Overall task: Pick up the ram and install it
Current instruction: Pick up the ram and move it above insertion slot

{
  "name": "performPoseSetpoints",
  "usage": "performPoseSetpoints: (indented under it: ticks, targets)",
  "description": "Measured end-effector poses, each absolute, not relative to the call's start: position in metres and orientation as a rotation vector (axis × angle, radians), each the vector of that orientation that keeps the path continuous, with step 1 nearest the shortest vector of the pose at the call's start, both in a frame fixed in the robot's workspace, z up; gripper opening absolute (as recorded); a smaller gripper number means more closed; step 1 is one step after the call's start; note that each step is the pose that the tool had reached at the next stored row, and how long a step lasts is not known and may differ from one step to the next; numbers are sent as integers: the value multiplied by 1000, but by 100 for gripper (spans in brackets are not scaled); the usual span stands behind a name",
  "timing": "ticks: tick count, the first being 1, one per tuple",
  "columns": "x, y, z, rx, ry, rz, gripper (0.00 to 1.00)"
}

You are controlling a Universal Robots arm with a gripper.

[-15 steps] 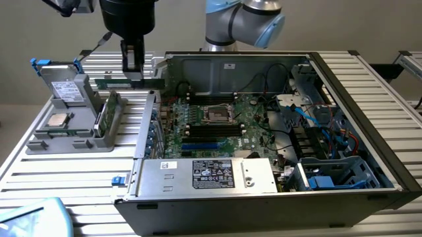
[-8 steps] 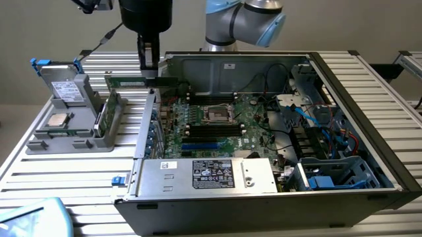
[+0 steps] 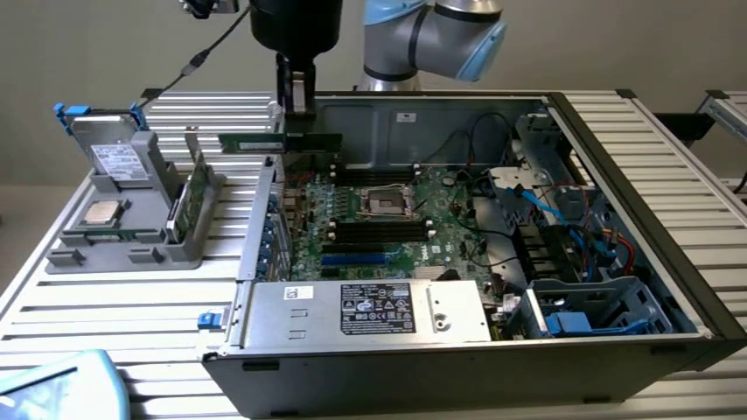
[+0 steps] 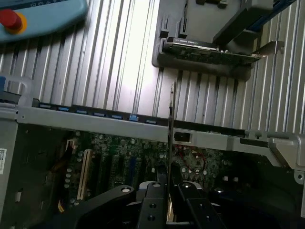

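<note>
Open computer case (image 3: 467, 131) on the slatted table (image 3: 140, 306), motherboard (image 3: 432, 219) exposed inside, power supply (image 3: 386, 311) along the near side. Grey holder (image 3: 129, 241) just beside the case on the exterior view's left, carrying a wider green card (image 3: 192, 197) and a square silver chip (image 3: 103, 213).

Above the case's far left corner, gripper (image 3: 297, 129) pointing straight down, jaws clenched on the ram (image 3: 251, 142) from above. Ram in the air, clear of the board, faces upright, long axis running along the exterior view's left-right. Black memory slots (image 3: 376, 229) lying the same way, so stick and slots close to parallel by the look of it. Slots below the ram, nearer and toward the exterior view's right.

From the exterior view: the ram's whole length and its offset from the slots. From the wrist view: the ram edge-on as a thin line between the two fingers (image 4: 190, 205), hanging over the case's wall with board beneath. Also a pendant (image 4: 43, 14) with a red button (image 4: 11, 20) on the table.
</note>
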State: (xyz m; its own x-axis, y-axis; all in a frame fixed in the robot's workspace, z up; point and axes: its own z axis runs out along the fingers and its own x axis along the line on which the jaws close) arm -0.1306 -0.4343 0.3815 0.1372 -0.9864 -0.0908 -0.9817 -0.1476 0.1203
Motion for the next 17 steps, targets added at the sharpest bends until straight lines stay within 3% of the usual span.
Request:
performPoseSetpoints:
  ticks: [17]
  targets:
    - [-61, -434, 385, 2352, -2009, -240, 14]
